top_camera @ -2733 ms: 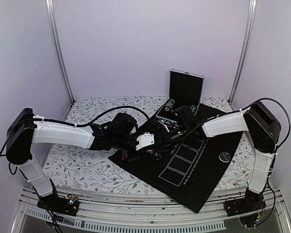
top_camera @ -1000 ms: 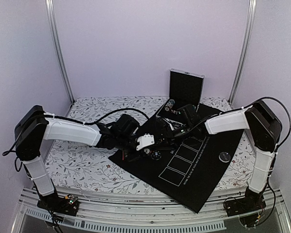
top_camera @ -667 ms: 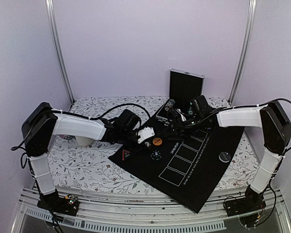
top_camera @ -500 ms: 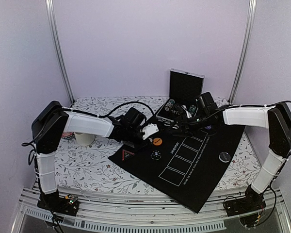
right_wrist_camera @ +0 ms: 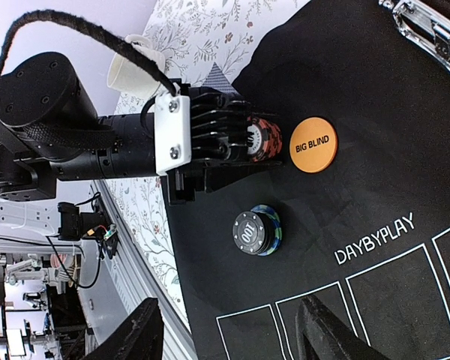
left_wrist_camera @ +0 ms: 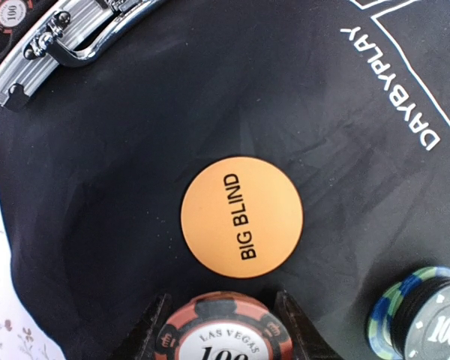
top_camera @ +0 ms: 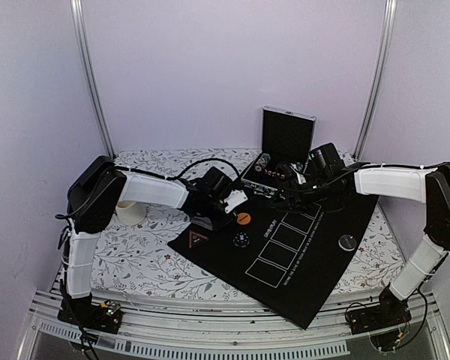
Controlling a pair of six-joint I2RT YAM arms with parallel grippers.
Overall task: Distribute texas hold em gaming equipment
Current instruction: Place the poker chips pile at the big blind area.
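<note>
Two arms: reached over the black mat (top_camera: 300,262) spread on the floral surface (top_camera: 135,255), one from each side.
Left: the left gripper (left_wrist_camera: 221,326) was clamped on a stack of red-and-black chips (left_wrist_camera: 220,341) marked "Las Vegas 100", with one of its fingers (left_wrist_camera: 156,337) at each side of the rim.
Held stack: sat just beside the orange disc (left_wrist_camera: 241,216); whether it touched the mat could not be told.
Blind marker: the orange disc lay flat on the mat, lettered "BIG BLIND", between the two grippers.
Stack: a short chip stack (left_wrist_camera: 420,319), blue-green and black with "100" on top, stood on the mat near the orange disc but apart from it.
Right: the right gripper (right_wrist_camera: 229,337) hung above the mat, its fingers (right_wrist_camera: 135,337) wide apart and nothing between them.
Far right: a black disc (top_camera: 348,241) lay alone on the mat, well apart from the rest.
Background: a metal-edged case (top_camera: 287,135) stood open at the mat's far edge; a cream cup (top_camera: 129,212) stood on the surface beside the left arm.
</note>
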